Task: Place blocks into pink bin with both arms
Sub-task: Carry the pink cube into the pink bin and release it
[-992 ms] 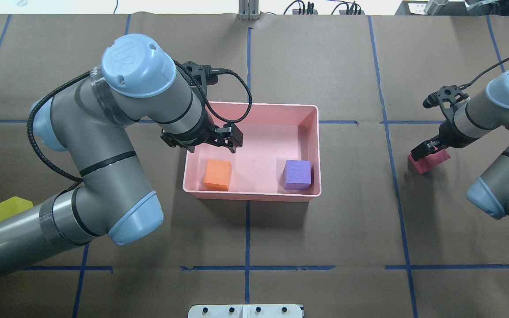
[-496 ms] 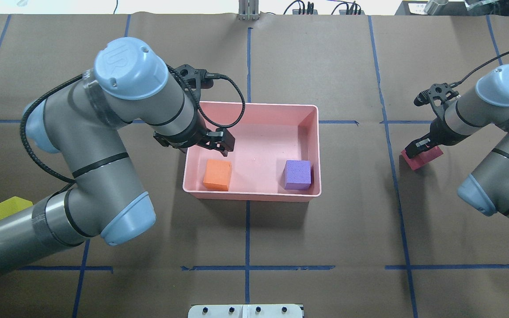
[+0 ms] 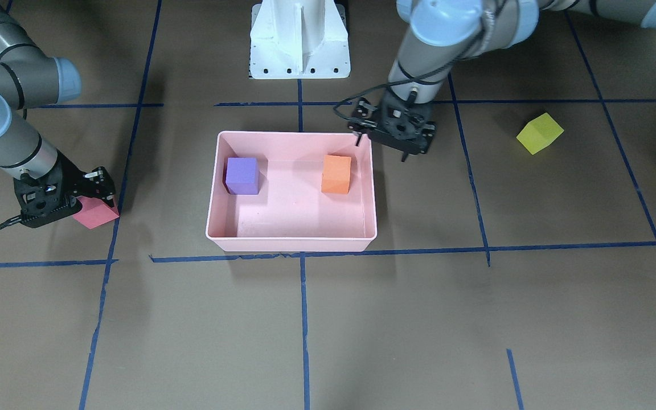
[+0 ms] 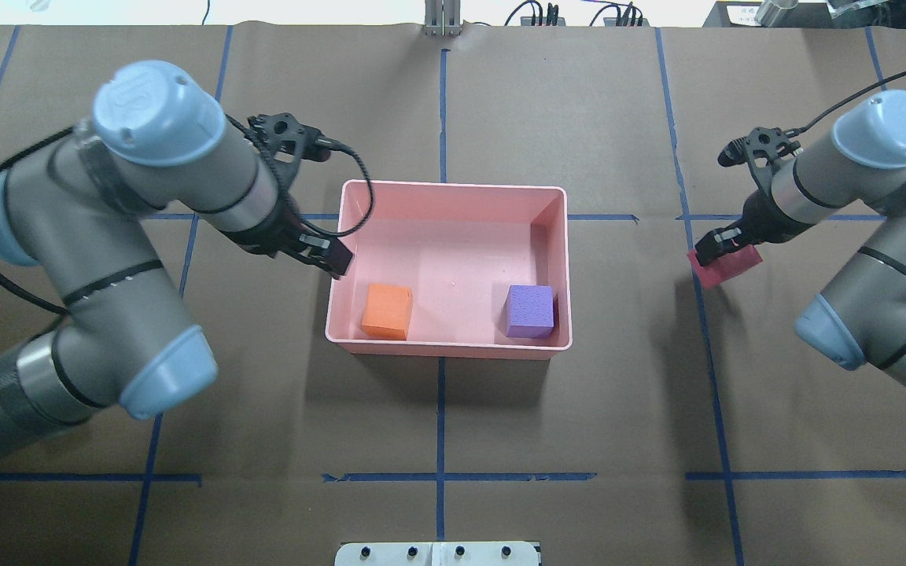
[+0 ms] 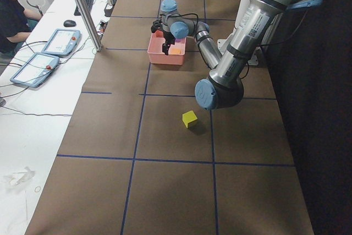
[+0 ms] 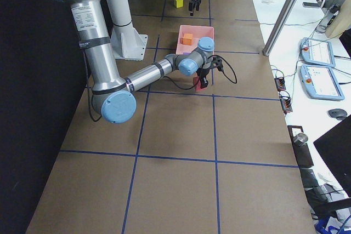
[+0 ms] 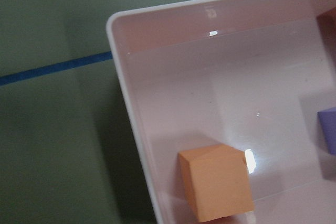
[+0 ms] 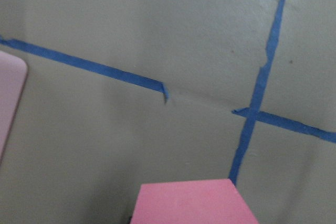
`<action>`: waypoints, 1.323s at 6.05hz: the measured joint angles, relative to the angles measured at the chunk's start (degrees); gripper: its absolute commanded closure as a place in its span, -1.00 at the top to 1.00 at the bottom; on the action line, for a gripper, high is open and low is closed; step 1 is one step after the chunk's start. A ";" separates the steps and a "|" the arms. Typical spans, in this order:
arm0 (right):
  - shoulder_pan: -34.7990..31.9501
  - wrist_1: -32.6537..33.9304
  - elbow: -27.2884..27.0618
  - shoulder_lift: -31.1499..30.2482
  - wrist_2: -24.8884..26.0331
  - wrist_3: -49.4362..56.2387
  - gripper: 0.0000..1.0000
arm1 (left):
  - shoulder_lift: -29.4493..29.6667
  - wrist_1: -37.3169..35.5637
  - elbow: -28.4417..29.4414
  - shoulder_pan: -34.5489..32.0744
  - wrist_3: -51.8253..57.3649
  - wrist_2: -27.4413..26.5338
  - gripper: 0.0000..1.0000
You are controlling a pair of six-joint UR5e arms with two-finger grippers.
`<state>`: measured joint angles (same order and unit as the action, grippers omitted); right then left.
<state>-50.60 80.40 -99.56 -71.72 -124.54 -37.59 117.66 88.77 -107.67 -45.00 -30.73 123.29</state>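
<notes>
The pink bin [image 4: 461, 244] sits mid-table and holds the orange block [image 4: 387, 310] and the purple block [image 4: 530, 311]; both also show in the front view, orange [image 3: 336, 174] and purple [image 3: 241, 175]. My left gripper [image 4: 333, 258] is open and empty over the bin's left rim. Its wrist view shows the orange block [image 7: 218, 184] inside the bin. My right gripper [image 4: 724, 255] is shut on the red-pink block [image 4: 730, 267], right of the bin and just above the table. The yellow-green block [image 3: 540, 132] lies on the table on my far left, hidden by my left arm in the overhead view.
The white pedestal base [image 3: 299, 40] stands on the near side of the bin. Blue tape lines [image 4: 441, 409] grid the brown table cover. A side table with tablets [image 5: 47, 53] and an operator [image 5: 14, 4] lies beyond the far edge.
My left arm swung left, drawing its gripper from over the bin's inside to its left rim. My right gripper carried the red-pink block left, toward the bin.
</notes>
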 measured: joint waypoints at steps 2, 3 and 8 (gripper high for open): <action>0.96 10.60 -3.21 8.64 -0.22 -8.87 -0.42 | -10.87 0.34 -4.27 -5.72 13.88 3.20 1.00; 2.73 12.10 -3.44 12.30 0.02 -15.99 -0.37 | -16.34 0.72 -5.82 -8.18 20.55 3.53 1.00; 15.25 20.61 1.80 29.52 12.81 -42.09 1.00 | -39.33 20.44 -8.78 -10.89 27.89 3.47 1.00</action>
<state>-35.36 101.01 -97.76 -42.21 -111.73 -79.67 78.33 109.21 -116.45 -55.89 -2.84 126.76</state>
